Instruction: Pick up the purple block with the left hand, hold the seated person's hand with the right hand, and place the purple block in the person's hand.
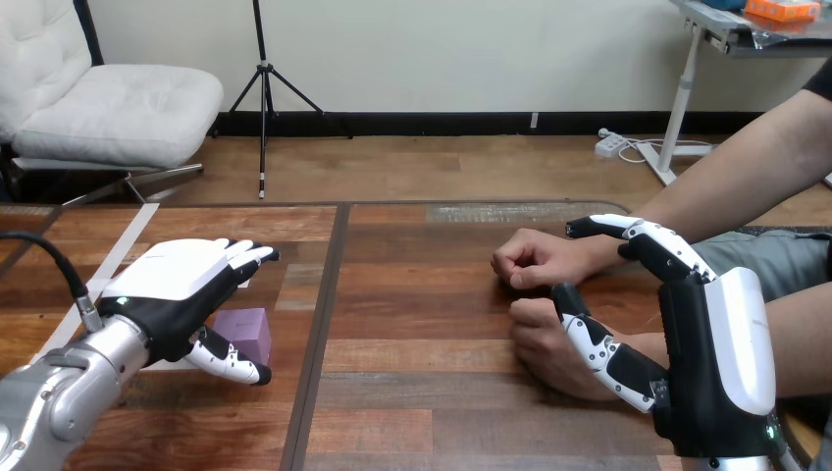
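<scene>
Wooden table (422,392), purple block (245,330) under left hand (177,287)

Purple block (247,332) flat on table (442,392), left side

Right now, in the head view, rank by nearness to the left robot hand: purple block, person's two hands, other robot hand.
1. Purple block, beside left robot hand.
2. Person's farther hand and nearer hand, right of centre: too close to call.
3. Right robot hand, far right.
</scene>
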